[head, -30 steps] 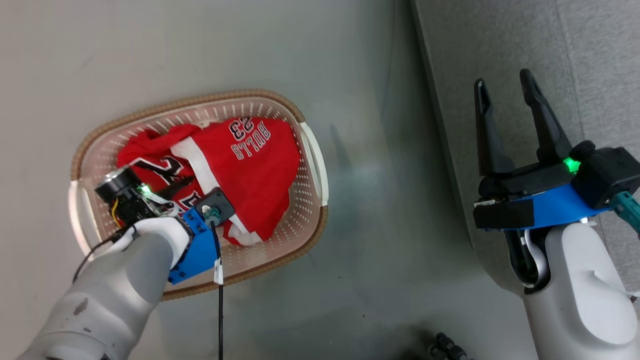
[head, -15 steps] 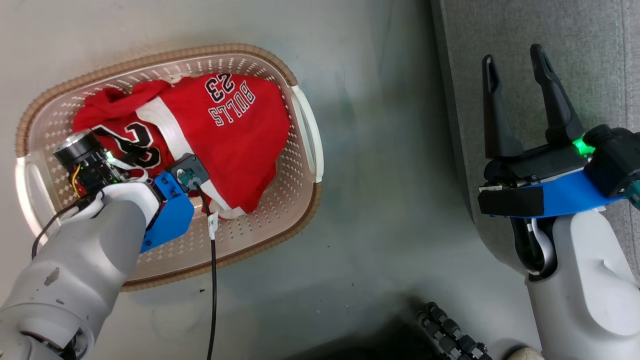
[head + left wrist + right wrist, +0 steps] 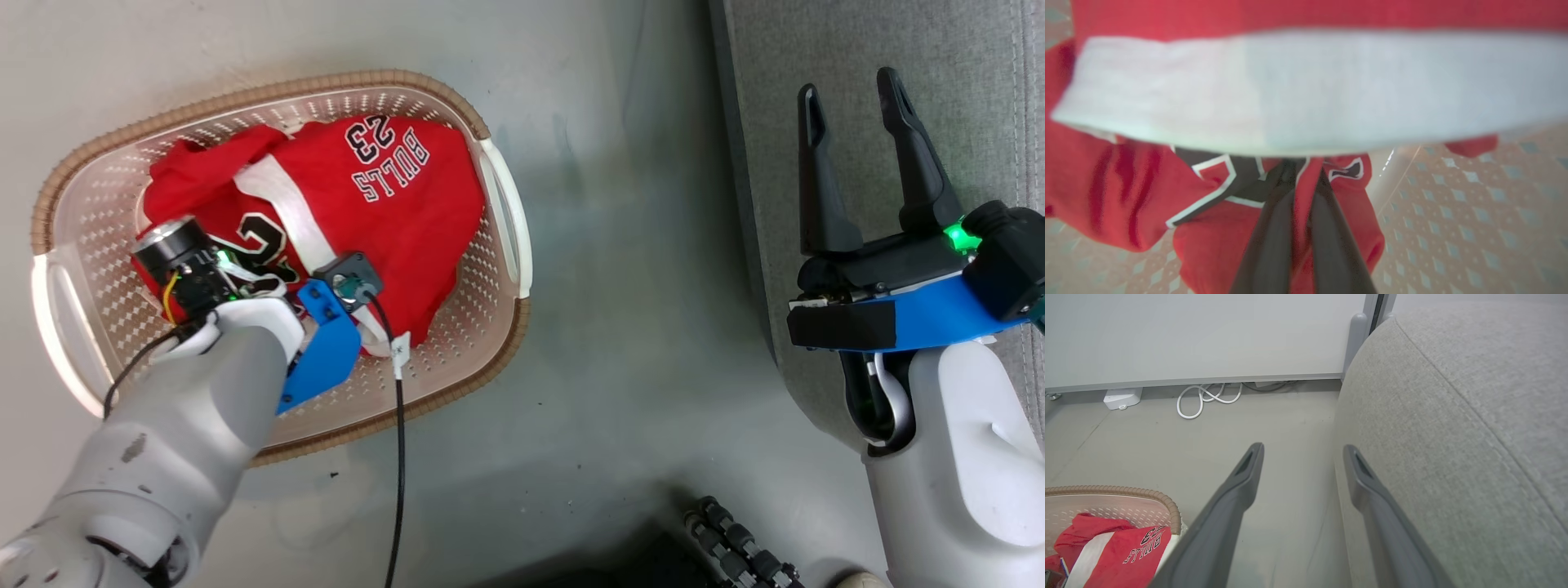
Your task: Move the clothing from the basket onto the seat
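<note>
**While the pinch is thin, the lift is where we could lose it**

Because the left gripper (image 3: 1306,171) has its two fingers drawn together on a fold of the red clothing (image 3: 384,220), we count it as gripping cloth. The clothing lies heaped in the basket (image 3: 245,86) at ten o'clock in the head view. The seat (image 3: 767,82) is at two o'clock, with bare floor (image 3: 620,327) between them. The right gripper (image 3: 849,84) hangs over the seat's edge at three o'clock, fingers spread, holding nothing.

The left wrist view is blurred, so we can only guess that the fold is shallow. If so, it may slide out on the lift. Two pieces look tangled, so the loose one could ride up and drop on the floor. Cloth snagged in the basket's holes could drag or tip the light basket.
</note>
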You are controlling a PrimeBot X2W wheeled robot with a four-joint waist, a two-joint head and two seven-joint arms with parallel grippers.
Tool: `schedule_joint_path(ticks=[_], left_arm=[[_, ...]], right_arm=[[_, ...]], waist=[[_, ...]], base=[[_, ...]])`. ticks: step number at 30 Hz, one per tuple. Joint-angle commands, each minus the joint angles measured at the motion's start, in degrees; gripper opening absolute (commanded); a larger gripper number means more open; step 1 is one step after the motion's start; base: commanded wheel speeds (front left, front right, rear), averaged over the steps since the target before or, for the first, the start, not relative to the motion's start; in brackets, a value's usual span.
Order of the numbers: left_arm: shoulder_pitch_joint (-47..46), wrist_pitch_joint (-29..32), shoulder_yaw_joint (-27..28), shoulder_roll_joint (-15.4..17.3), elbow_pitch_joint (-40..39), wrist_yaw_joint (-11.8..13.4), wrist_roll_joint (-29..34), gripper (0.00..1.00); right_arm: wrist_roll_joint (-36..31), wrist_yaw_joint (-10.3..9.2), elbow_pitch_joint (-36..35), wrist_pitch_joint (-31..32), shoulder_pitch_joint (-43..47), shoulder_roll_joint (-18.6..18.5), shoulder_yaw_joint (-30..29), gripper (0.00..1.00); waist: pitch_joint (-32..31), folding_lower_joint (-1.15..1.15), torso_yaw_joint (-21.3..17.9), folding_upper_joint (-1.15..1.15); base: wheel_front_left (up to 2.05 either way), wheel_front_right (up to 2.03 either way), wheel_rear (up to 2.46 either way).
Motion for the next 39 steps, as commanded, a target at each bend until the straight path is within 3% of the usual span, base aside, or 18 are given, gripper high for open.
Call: schedule_joint_path(ticks=[1,10,27,39], left_arm=[[-0.02,-0.27,0.01,-0.57,0.01,0.3,-0.51,0.0],[1.69,-6.06,0.79,-3.02,-0.16,0.25,-3.31,0.0],[7.97,-21.56,5.5,-8.46,-3.36,1.03,-12.08,0.0],[12.05,-23.67,11.41,-8.92,-16.13,2.99,-18.8,0.0]], right_arm=[[-0.02,0.01,0.13,-0.2,-0.73,-0.12,-0.13,1.0],[-0.33,0.01,0.69,-0.2,0.7,-1.35,-0.86,1.0],[-1.81,0.01,3.15,-0.2,6.6,-3.43,-1.65,1.0],[-2.77,0.01,5.19,-0.2,13.06,-3.42,-2.49,1.0]], waist=[[-0.7,-0.01,0.37,0.0],[-5.68,-0.01,3.09,0.0],[-23.65,-0.01,9.56,0.0],[-36.1,-0.01,12.71,0.0]], base=[[0.0,0.0,0.0],[0.0,0.0,0.0],[0.0,0.0,0.0],[0.0,0.0,0.0]])
